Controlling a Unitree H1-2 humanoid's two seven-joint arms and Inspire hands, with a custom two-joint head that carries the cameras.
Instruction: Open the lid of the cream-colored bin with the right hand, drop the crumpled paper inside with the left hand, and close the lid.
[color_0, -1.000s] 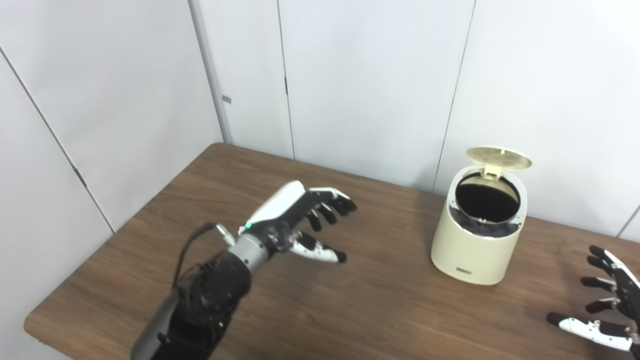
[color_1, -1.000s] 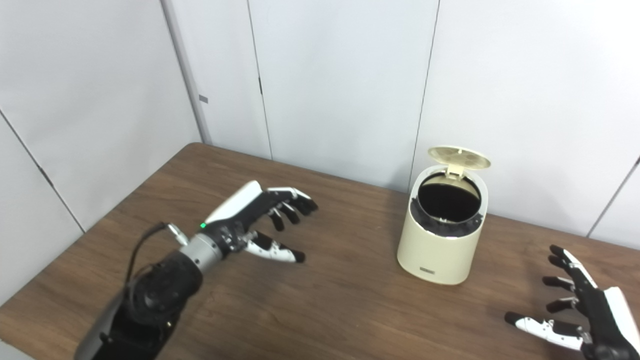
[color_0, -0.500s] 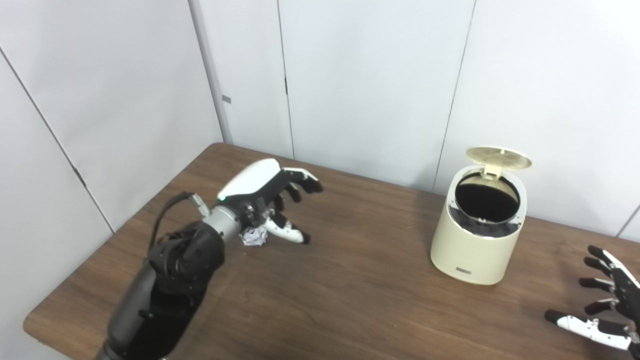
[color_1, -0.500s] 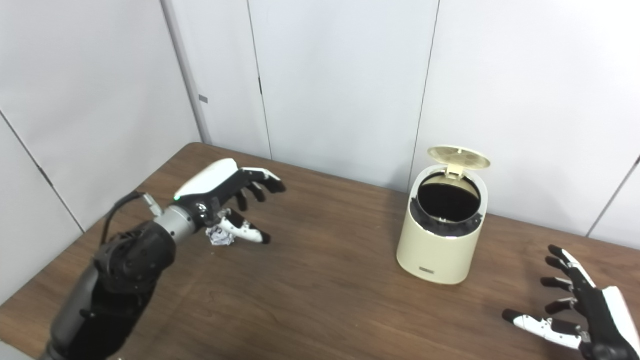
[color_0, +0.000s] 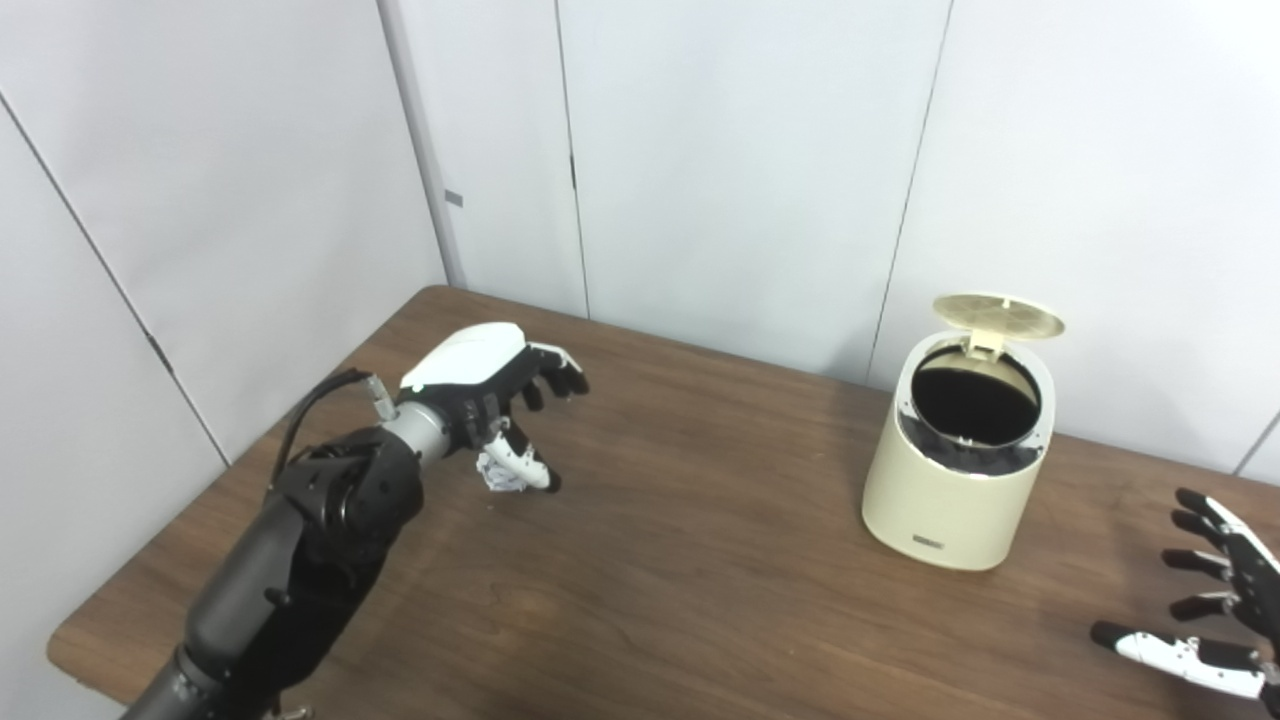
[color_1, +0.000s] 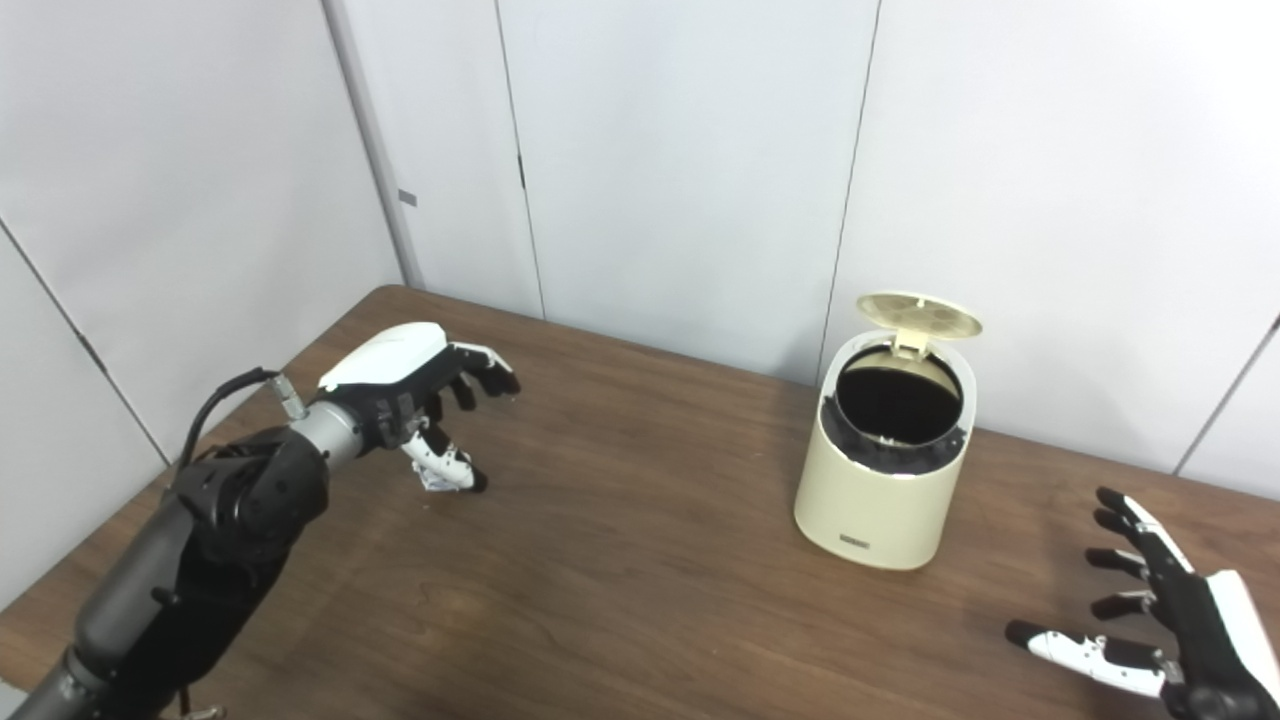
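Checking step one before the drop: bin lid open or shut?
Open. The lid stands tipped back on its rear hinge above the cream-colored bin, whose dark round mouth is fully exposed.

The left robot hand (color_0: 490, 400) has drawn back over the crumpled paper (color_0: 497, 473).

Brown wooden table (color_0: 700, 600) before pale panelled walls (color_0: 750, 150).

Bright, even light; soft shadows
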